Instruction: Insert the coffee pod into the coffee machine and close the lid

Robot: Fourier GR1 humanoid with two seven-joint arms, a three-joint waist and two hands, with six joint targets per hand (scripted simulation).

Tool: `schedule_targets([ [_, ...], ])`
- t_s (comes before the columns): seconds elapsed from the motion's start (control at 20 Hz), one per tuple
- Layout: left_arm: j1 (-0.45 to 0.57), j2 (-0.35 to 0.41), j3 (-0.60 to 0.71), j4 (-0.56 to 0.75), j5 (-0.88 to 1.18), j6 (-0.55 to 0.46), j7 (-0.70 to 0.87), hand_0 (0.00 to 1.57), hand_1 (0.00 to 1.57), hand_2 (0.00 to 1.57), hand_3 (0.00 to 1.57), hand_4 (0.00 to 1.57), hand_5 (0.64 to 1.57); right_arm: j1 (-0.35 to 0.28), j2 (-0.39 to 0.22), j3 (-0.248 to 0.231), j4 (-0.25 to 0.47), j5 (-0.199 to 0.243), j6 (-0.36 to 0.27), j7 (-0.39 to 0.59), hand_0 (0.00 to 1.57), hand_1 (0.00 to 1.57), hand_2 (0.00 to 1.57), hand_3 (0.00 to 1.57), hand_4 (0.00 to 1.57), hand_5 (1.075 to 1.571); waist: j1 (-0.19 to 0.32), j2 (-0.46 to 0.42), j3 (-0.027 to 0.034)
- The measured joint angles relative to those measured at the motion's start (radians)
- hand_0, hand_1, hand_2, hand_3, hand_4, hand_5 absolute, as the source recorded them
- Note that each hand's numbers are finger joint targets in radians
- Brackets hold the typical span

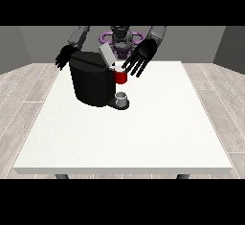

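A black coffee machine (91, 83) stands on the white table (143, 133), left of the middle. Its grey lid (106, 55) is tilted up and open. The machine's red front part (120, 77) shows under the lid, with a white patch at its top that may be the pod. A small grey cup (122, 98) sits on the machine's base. The hand at the view's right (141, 56) hovers just right of the lid, fingers spread and straight, pointing down. The hand at the view's left (64, 56) hangs behind the machine's left corner, fingers relaxed.
The table's right half and front stretch away from the machine with nothing on them in view. Wooden floor surrounds the table. The robot's torso (122, 39) stands behind the far edge.
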Motion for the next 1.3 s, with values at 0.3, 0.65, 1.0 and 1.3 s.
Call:
schedule_targets([
  [0.3,0.034,-0.019,0.002,-0.016,0.0,-0.011,0.007,0.0,0.0,0.0,0.0,0.0,1.571,0.03,0.009,-0.005,0.017,-0.005,-0.006,-0.005,0.0,0.0,0.0,0.0,0.43,1.571,0.028,-0.06,-0.0001],
  [0.65,0.117,-0.113,0.088,-0.035,0.113,-0.012,0.025,0.0,0.0,0.0,0.0,0.08,1.571,0.102,0.009,-0.022,0.036,-0.023,-0.007,-0.013,0.0,0.0,0.0,0.0,0.42,1.571,0.087,-0.171,-0.0006],
  [1.0,0.263,-0.232,0.241,-0.044,0.317,-0.014,-0.027,0.0,0.0,0.0,0.0,0.0,1.571,0.183,-0.007,-0.039,0.022,-0.039,0.008,-0.006,0.0,0.0,0.0,0.0,0.43,1.571,0.162,-0.313,-0.0015],
  [1.3,0.419,-0.309,0.286,-0.059,0.407,-0.028,-0.061,0.0,0.0,0.0,0.0,0.21,1.571,0.228,-0.052,-0.011,-0.027,-0.026,0.06,0.024,0.0,0.0,0.0,0.0,0.29,1.571,0.219,-0.427,-0.0011],
])
